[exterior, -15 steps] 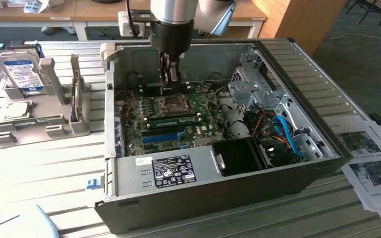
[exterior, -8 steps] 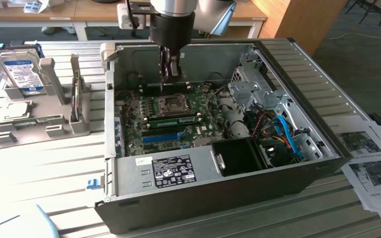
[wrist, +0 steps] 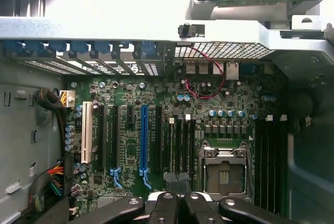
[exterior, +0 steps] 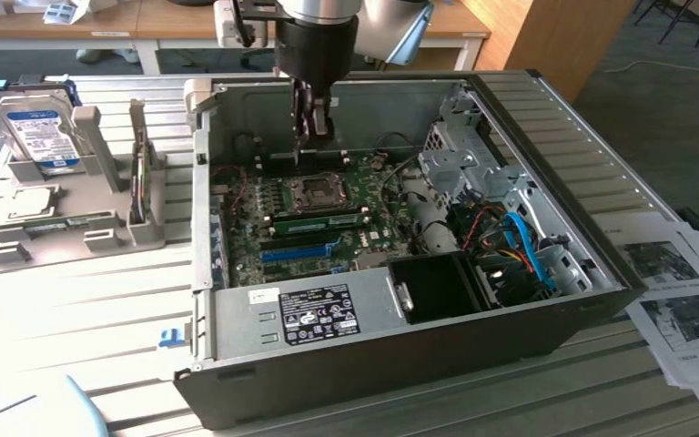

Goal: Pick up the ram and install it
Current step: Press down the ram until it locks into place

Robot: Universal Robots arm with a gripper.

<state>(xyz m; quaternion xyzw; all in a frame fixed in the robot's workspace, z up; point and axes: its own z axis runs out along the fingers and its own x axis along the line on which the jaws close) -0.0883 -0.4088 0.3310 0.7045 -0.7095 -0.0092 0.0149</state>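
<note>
My claw (exterior: 310, 127) hangs closed and empty over the motherboard (exterior: 313, 214), because the ram (exterior: 321, 219) sits already in its slot.

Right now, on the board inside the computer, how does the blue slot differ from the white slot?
The blue slot is about as long as the white slot. The blue slot ends in a blue clip; the white slot has none. Both are empty and lie parallel.
</note>
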